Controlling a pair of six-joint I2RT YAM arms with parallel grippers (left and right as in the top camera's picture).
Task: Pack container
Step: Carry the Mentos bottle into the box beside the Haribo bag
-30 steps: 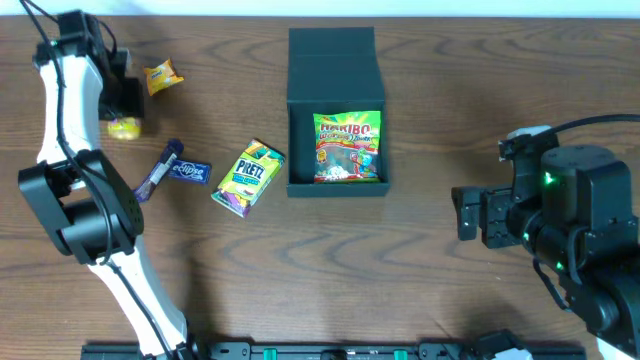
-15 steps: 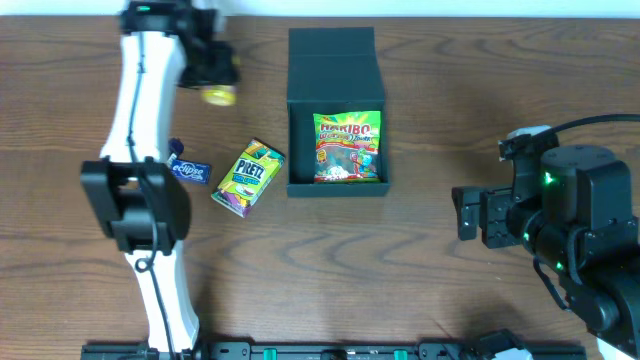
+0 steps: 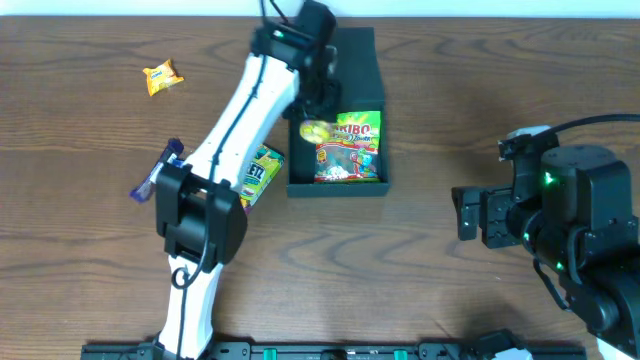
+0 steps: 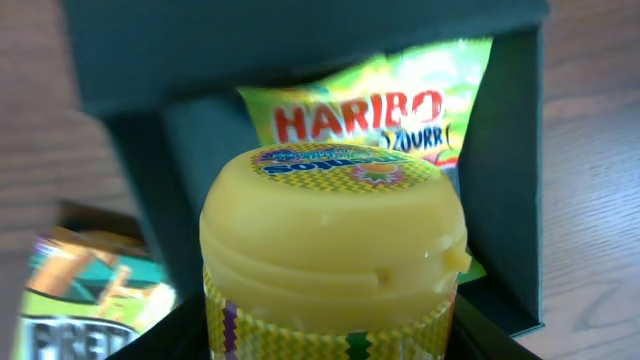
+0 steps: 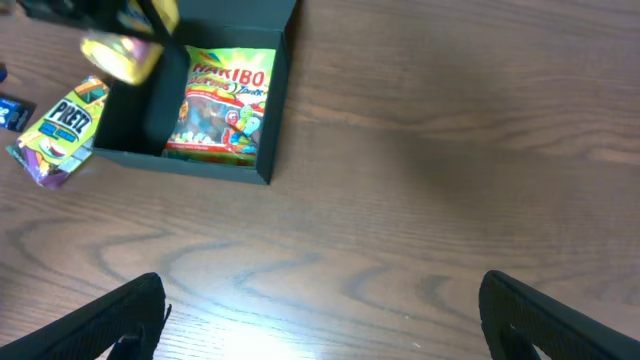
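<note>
- Brown wood-grain laminate covers the whole table [image 3: 420, 90], with the grain running left to right. A soft glare is caught on it in the right wrist view.
- Of the room, only a pale band beyond the table's far edge is shown in the overhead view. A black rail [image 3: 330, 351] is fixed along the near edge.
- At far left, an orange-yellow snack packet [image 3: 162, 77] is laid flat, well apart from everything else.
- Nearer the front, a purple wrapper [image 3: 170, 153] is partly covered by the left arm [image 3: 240, 110], so its print cannot be read.
- A green and yellow Pretz box [image 3: 266, 165] is laid tilted just beside the container's left wall, half hidden under the same arm.
- The container [image 3: 336, 189] is placed mid-table, toward the far side. Its mouth is turned upward and its walls are set square to the table edges. Its lid [image 3: 355, 60] is folded back on the far side, so box and lid together are drawn out from near to far.
- A Haribo bag [image 3: 350, 150] is laid flat in the right part of the box, with its lettering upright when read from the near edge.
- The left gripper [image 3: 318, 122] is closed on a yellow-capped tub [image 3: 315, 132], which is held over the box's left part, beside the bag. Whether the tub touches the floor of the box cannot be told.
- At far right, the right gripper [image 3: 466, 214] is pointed toward the container but kept well apart from it. Its fingers are spread wide and nothing is held.
</note>
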